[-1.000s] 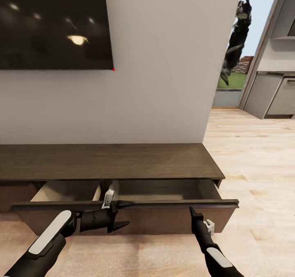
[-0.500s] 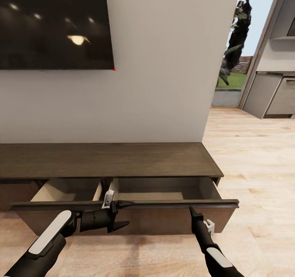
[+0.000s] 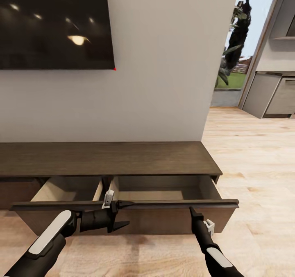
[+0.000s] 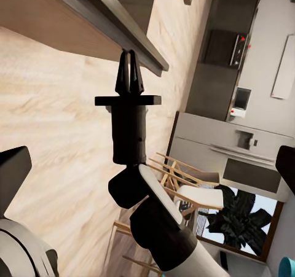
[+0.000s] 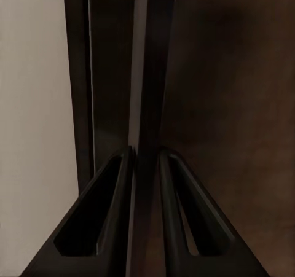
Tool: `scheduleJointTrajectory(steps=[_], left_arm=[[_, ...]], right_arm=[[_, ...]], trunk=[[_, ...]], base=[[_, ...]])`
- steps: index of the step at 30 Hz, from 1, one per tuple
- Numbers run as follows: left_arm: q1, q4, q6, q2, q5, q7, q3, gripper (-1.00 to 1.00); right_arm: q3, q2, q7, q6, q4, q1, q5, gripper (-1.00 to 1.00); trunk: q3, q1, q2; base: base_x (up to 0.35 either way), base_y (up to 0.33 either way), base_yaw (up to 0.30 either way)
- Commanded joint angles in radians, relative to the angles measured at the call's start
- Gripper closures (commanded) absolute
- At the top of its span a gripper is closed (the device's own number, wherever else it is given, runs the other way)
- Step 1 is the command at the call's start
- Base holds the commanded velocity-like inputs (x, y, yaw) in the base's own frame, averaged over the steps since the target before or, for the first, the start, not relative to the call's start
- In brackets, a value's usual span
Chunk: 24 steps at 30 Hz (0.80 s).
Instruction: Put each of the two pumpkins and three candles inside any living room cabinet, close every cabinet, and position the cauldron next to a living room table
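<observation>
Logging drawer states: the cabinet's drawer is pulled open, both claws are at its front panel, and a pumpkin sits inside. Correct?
Not quite: the head view shows the open drawer of the cabinet holding no pumpkin in its visible interior. The rest stands: left claw and right claw are at its front panel.

Long, low, dark-brown wood-grain cabinet [image 3: 106,158] set against the white wall, standing on pale wood-plank floor [image 3: 254,154]. Flat top bare, nothing lying on it. Wide drawer [image 3: 164,189] pulled out from the front, split by an inner divider into two light-lined compartments, both without contents as far as visible. Dark front panel [image 3: 131,219] of the drawer nearest the camera, its upper rim a thin dark strip running across. Floor planks stretching rightward toward a doorway, bare around the cabinet's right end.
</observation>
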<state>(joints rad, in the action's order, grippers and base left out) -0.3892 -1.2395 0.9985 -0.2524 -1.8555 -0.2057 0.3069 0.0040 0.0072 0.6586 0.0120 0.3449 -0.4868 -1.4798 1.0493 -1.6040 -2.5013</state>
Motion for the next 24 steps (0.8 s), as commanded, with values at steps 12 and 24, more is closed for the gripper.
scheduleJointTrajectory(steps=[12,24], left_arm=[[0.0,0.0,0.0,-0.001,-0.011,-0.009,0.001,-1.0],[-0.001,0.0,0.0,0.0,-0.01,-0.009,0.001,-1.0]], right_arm=[[0.007,0.0,0.01,0.0,0.013,-0.001,-0.002,1.0],[0.007,0.0,0.01,0.0,0.013,-0.001,-0.002,1.0]], trunk=[[0.001,0.0,-0.001],[0.001,0.0,-0.001]], base=[[-0.024,0.0,0.0],[-0.037,0.0,0.0]])
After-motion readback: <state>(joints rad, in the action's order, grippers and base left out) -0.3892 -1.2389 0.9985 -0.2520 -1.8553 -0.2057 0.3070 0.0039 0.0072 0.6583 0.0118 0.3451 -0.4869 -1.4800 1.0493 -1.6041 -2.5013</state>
